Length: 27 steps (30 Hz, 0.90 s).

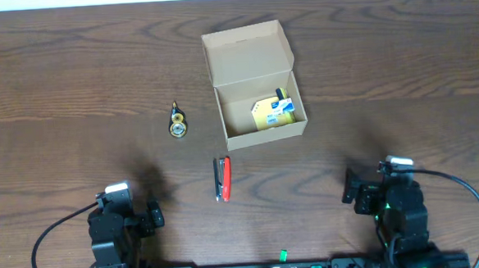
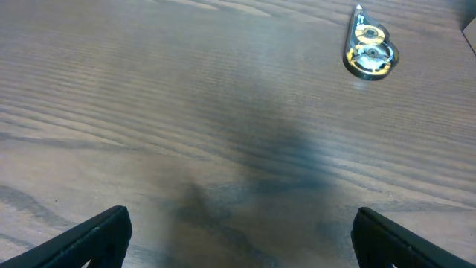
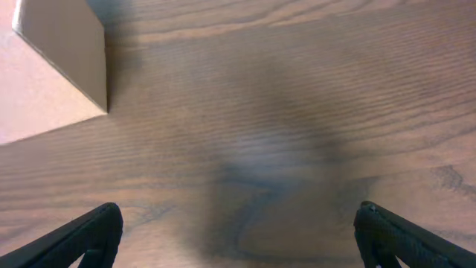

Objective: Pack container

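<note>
Two hands hover spread and empty near the surface's (image 1: 384, 77) front edge, left hand (image 2: 238, 240) and right hand (image 3: 238, 240), while the open container (image 1: 253, 84) sits mid-surface, a red tool (image 1: 223, 177) just before it likely needing a centred pinch across its narrow width.

left gripper (image 2: 242, 217): black | right gripper (image 3: 238, 211): black | left arm (image 1: 113, 231): black, white cap | right arm (image 1: 401, 209): same

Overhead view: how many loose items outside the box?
2. A round yellow tape dispenser lies left of the box; a red-and-black tool lies in front of it. None looks hidden outside the box.
</note>
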Motion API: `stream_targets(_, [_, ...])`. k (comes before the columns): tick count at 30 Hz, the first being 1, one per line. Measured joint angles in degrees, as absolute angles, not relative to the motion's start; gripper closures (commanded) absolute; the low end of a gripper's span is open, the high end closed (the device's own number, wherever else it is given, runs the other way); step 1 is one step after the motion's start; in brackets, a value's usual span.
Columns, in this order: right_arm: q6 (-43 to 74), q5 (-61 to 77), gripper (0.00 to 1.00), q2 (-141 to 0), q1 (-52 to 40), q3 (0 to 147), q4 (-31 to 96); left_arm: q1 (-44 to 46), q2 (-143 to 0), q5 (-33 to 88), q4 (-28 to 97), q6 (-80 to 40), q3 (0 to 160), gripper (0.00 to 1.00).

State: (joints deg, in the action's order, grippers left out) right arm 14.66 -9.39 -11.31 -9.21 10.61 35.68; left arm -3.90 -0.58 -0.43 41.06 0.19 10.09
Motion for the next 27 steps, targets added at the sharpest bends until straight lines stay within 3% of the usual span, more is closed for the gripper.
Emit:
stream_targets(10, [4.05, -1.69, 0.01, -4.89, -4.16, 9.04, 37.65, -3.90, -0.58, -0.43, 41.04, 0.19, 10.09, 0.04])
stream_targets(27, [2.26, 0.25, 0.01, -0.84, -3.68, 9.10, 39.24, -3.90, -0.58, -0.45, 41.04, 0.19, 10.09, 0.05])
